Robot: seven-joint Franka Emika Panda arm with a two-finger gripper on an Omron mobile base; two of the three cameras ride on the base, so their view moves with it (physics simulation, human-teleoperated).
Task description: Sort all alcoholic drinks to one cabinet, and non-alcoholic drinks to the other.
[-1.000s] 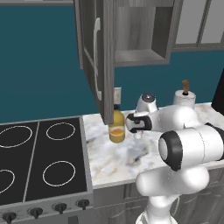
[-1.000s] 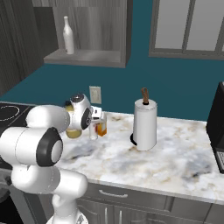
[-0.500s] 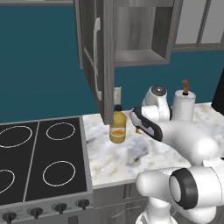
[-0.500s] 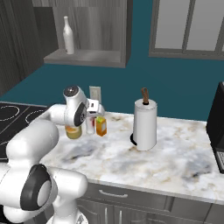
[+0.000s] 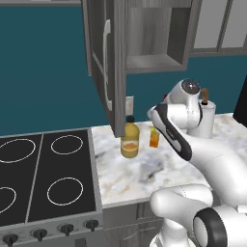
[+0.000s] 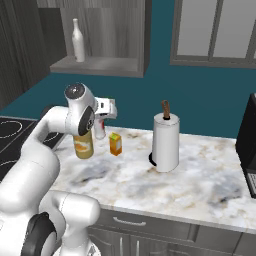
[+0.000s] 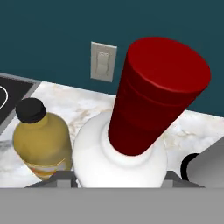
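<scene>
Here, the two-finger gripper is clenched round a white red-capped bottle, amber round bottle at nine o'clock. Likely rigid, smooth, top-heavy; best held at the body.

On the bench, a squat bottle stands left of a small carton; the paper-towel holder stands further right. A tall bottle sits on the cabinet shelf.

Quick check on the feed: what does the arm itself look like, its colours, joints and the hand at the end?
The arm is glossy white with rounded, tubular links and dark grey to black bands at the joints. One joint cap is a grey disc. The gripper is a boxy white hand. No loose cables are visible.
</scene>
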